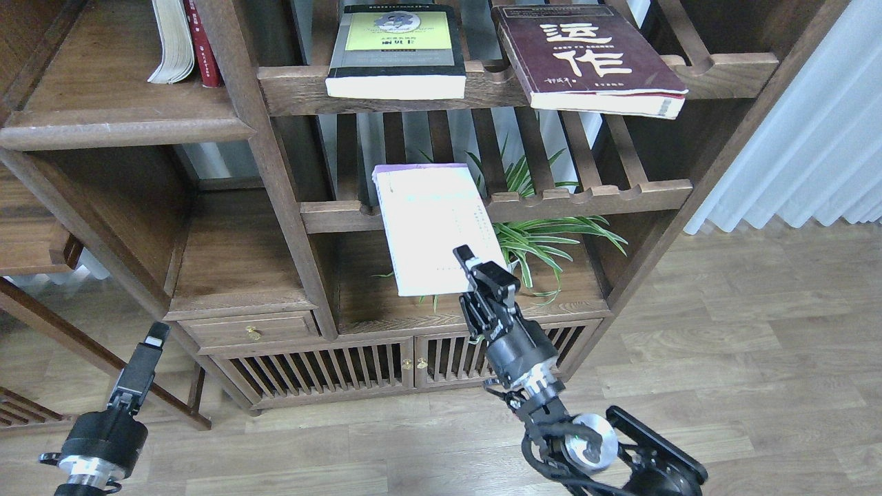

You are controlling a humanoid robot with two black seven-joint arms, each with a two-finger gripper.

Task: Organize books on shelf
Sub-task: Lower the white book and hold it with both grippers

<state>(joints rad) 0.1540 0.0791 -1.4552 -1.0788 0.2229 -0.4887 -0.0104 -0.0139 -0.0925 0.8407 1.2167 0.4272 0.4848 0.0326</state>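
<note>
At far left my left claw (147,362) hangs low before the cabinet, seen edge-on so I cannot tell how its fingers stand, while up left the solid dark shelf (131,127) carries two upright books (180,41). Moving right, the yellow-green-and-black book (397,48) lies flat on the top slatted rack (496,83), the pale lavender-white book (437,227) tilts off the lower rack over a green plant (551,238), and my right claw (486,270) pinches its lower right corner. Furthest right, the maroon book (586,55) overhangs the top rack's rail.
</note>
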